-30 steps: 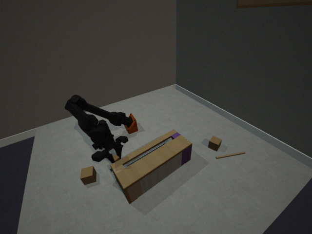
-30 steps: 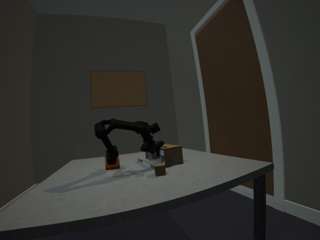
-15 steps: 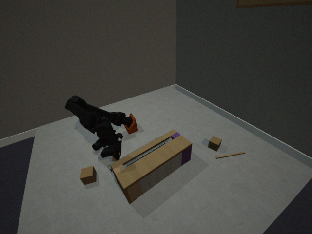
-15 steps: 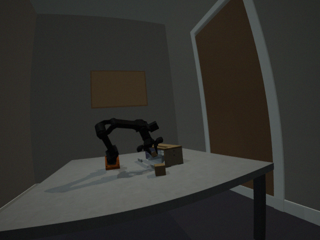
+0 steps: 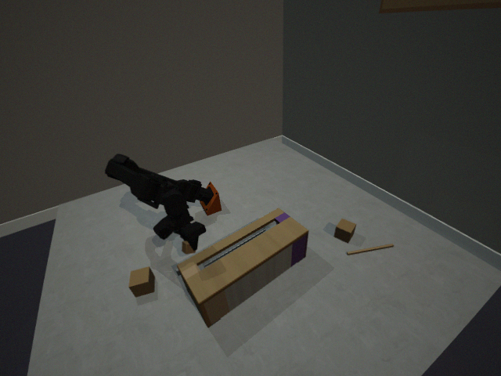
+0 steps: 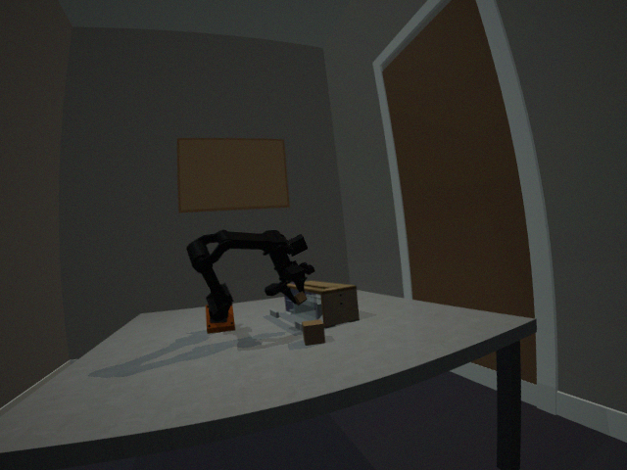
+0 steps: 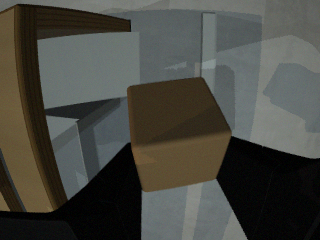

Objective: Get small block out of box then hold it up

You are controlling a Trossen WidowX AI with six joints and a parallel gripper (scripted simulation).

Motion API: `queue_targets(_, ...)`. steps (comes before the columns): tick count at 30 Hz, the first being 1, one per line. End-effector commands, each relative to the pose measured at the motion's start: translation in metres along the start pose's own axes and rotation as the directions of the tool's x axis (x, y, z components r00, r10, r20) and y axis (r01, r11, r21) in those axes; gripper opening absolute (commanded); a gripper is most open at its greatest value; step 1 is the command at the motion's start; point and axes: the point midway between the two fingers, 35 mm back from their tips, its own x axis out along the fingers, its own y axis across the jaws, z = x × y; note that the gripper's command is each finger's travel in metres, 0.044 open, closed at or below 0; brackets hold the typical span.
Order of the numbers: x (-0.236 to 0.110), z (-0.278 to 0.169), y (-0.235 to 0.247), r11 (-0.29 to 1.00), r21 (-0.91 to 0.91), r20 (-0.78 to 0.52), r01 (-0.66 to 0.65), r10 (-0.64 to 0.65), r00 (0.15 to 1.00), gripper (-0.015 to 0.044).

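My gripper (image 5: 188,243) (image 6: 297,295) (image 7: 171,144) is shut on the small tan block (image 5: 186,247) (image 6: 300,297) (image 7: 175,130). It holds the block in the air above the table, just off the left end of the long tan box (image 5: 250,251) (image 6: 340,305) (image 7: 16,107). In the wrist view the block fills the middle between my two dark fingers, with the box's tan wall and clear front to the left. The slot along the box's top (image 5: 236,243) shows an empty shelf. The far end of the box has a purple patch (image 5: 299,248).
A larger brown cube (image 5: 141,281) (image 6: 313,332) lies on the table left of the box. Another cube (image 5: 344,229) and a thin stick (image 5: 370,249) lie to the right of the box. The arm's orange base (image 5: 210,200) (image 6: 219,318) stands behind the box.
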Motion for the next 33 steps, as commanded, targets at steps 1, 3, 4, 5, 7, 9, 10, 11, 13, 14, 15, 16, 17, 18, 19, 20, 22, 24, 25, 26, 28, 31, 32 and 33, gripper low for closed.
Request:
queue_targets(1, -0.003, -0.003, 0.0, 0.985, -0.174, 0.007, 0.008, -0.007, 1.0, 0.0)
queue_targets(3, -0.005, -0.005, -0.001, 0.966, -0.259, 0.01, 0.012, -0.009, 1.0, 0.0)
queue_targets(4, -0.006, -0.005, -0.001, 0.953, -0.302, 0.011, 0.014, -0.011, 1.0, 0.0)
queue_targets(5, -0.007, -0.006, -0.001, 0.939, -0.343, 0.012, 0.015, -0.012, 1.0, 0.0)
queue_targets(7, -0.008, -0.008, -0.002, 0.905, -0.424, 0.015, 0.019, -0.014, 1.0, 0.0)
queue_targets(9, -0.01, -0.009, -0.002, 0.864, -0.502, 0.019, 0.023, -0.016, 1.0, 0.0)
queue_targets(10, -0.011, -0.01, -0.002, 0.841, -0.54, 0.02, 0.026, -0.017, 1.0, 0.0)
queue_targets(11, -0.012, -0.01, -0.003, 0.817, -0.576, 0.022, 0.028, -0.018, 1.0, 0.0)
queue_targets(13, -0.014, -0.012, -0.003, 0.763, -0.646, 0.026, 0.032, -0.02, 0.999, 0.0)
queue_targets(14, -0.015, -0.012, -0.003, 0.733, -0.679, 0.028, 0.034, -0.021, 0.999, 0.0)
queue_targets(15, -0.015, -0.013, -0.004, 0.703, -0.71, 0.03, 0.036, -0.022, 0.999, 0.0)
queue_targets(16, -0.016, -0.014, -0.004, 0.671, -0.741, 0.032, 0.038, -0.022, 0.999, 0.0)
queue_targets(17, -0.017, -0.014, -0.004, 0.637, -0.769, 0.034, 0.041, -0.023, 0.999, 0.0)
queue_targets(18, -0.018, -0.015, -0.005, 0.603, -0.797, 0.036, 0.043, -0.024, 0.999, 0.0)
queue_targets(19, -0.019, -0.015, -0.005, 0.567, -0.822, 0.038, 0.045, -0.024, 0.999, 0.0)
queue_targets(20, -0.02, -0.016, -0.005, 0.53, -0.847, 0.04, 0.047, -0.025, 0.999, 0.0)
queue_targets(22, -0.022, -0.017, -0.006, 0.453, -0.89, 0.045, 0.052, -0.026, 0.999, 0.0)
queue_targets(24, -0.023, -0.018, -0.006, 0.373, -0.926, 0.049, 0.056, -0.027, 0.998, 0.0)
queue_targets(25, -0.024, -0.019, -0.006, 0.332, -0.942, 0.052, 0.058, -0.027, 0.998, 0.0)
queue_targets(26, -0.025, -0.019, -0.007, 0.29, -0.955, 0.054, 0.06, -0.027, 0.998, 0.0)
queue_targets(28, -0.027, -0.02, -0.007, 0.204, -0.977, 0.059, 0.064, -0.028, 0.998, 0.0)
queue_targets(31, -0.03, -0.021, -0.008, 0.073, -0.995, 0.067, 0.069, -0.028, 0.997, 0.0)
queue_targets(32, -0.031, -0.022, -0.008, 0.029, -0.997, 0.07, 0.071, -0.028, 0.997, 0.0)
queue_targets(33, -0.032, -0.022, -0.008, -0.015, -0.997, 0.073, 0.072, -0.028, 0.997, 0.0)
